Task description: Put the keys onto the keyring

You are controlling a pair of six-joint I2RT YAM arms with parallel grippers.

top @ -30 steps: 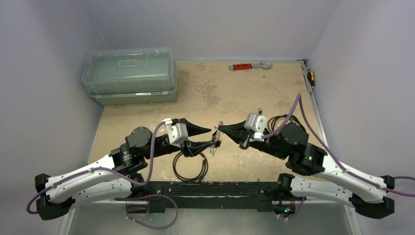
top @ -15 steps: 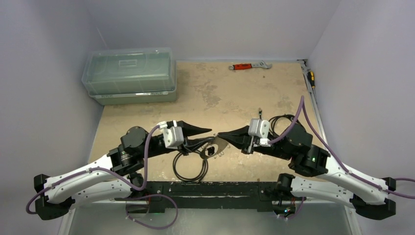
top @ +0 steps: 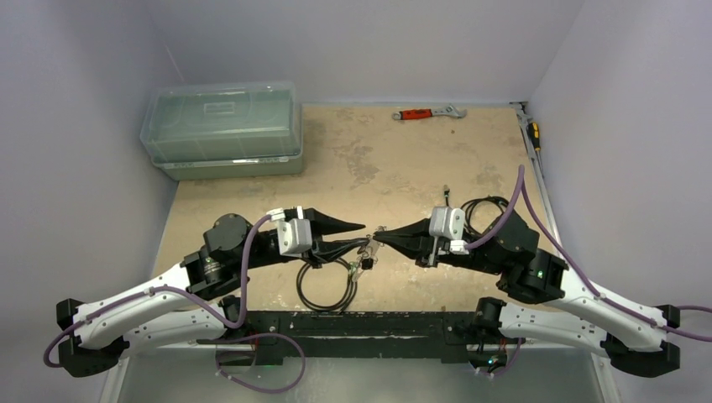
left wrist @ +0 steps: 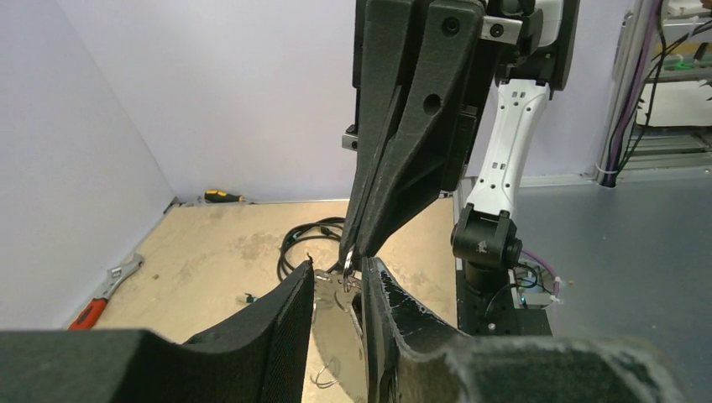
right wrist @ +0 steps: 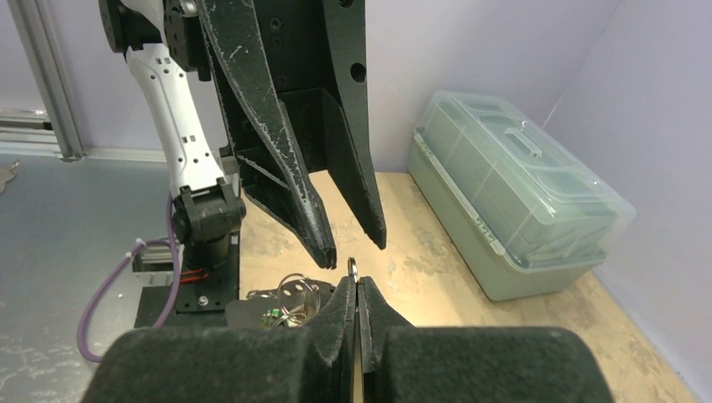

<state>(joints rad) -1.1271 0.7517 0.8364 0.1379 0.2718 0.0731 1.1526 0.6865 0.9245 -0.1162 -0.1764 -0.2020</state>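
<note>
In the top view my left gripper (top: 366, 235) and right gripper (top: 377, 236) meet tip to tip over the table's near middle. A cluster of tiny silvery keys (top: 365, 256) with a green piece (right wrist: 270, 316) hangs just below them. A thin silvery loop, the keyring (right wrist: 295, 290), sits in that cluster. My right gripper (right wrist: 354, 283) is shut on a small silvery ring (right wrist: 353, 267) that stands edge-on above its tips. My left gripper (left wrist: 339, 267) is open, with silvery metal (left wrist: 334, 315) between its fingers; I cannot tell whether they touch it.
A clear lidded plastic box (top: 222, 130) stands at the back left. A red-handled wrench (top: 428, 112) lies along the far edge and a yellow-handled screwdriver (top: 534, 133) along the right edge. One black cable coil (top: 326, 285) lies under the left gripper, another cable (top: 483, 206) beside the right arm.
Both wrists have shifted a little toward the near edge while the tips stayed together. The key cluster swung, flashing a flat shiny face half a second ago, and now hangs narrow again.
</note>
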